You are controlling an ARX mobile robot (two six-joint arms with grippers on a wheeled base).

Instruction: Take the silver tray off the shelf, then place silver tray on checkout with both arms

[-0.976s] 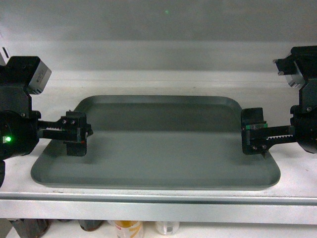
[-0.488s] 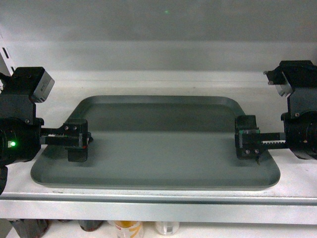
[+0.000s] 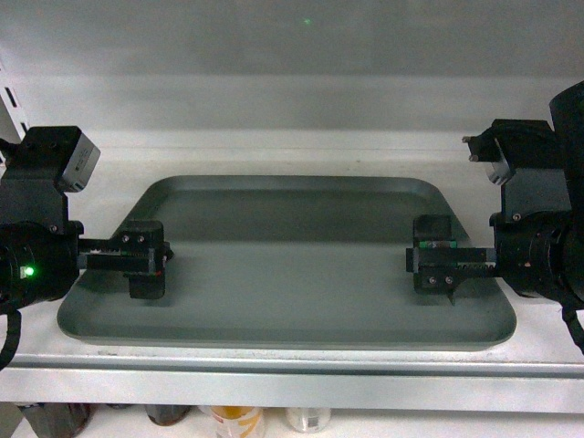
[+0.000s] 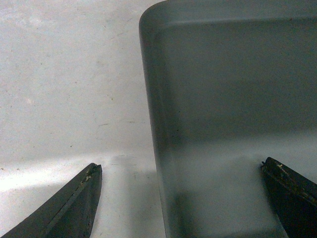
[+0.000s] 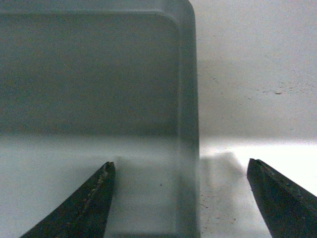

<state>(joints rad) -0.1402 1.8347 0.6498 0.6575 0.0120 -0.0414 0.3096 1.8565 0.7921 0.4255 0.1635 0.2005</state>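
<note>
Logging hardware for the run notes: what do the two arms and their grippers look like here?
Both arms are black with bulky housings. The left gripper has a toothed rack bar, screw heads and a red spot; a green light glows on its housing. The right gripper shows a green strip and the same rack. Wrist views show dark, tapered, scuffed fingers.

The tray [image 3: 292, 274] is dull grey-silver, plain inside. The shelf [image 3: 292, 360] under it is white with a pale grey front edge. Both arms are black; the left arm [image 3: 36, 246] shows a small green light.
</note>
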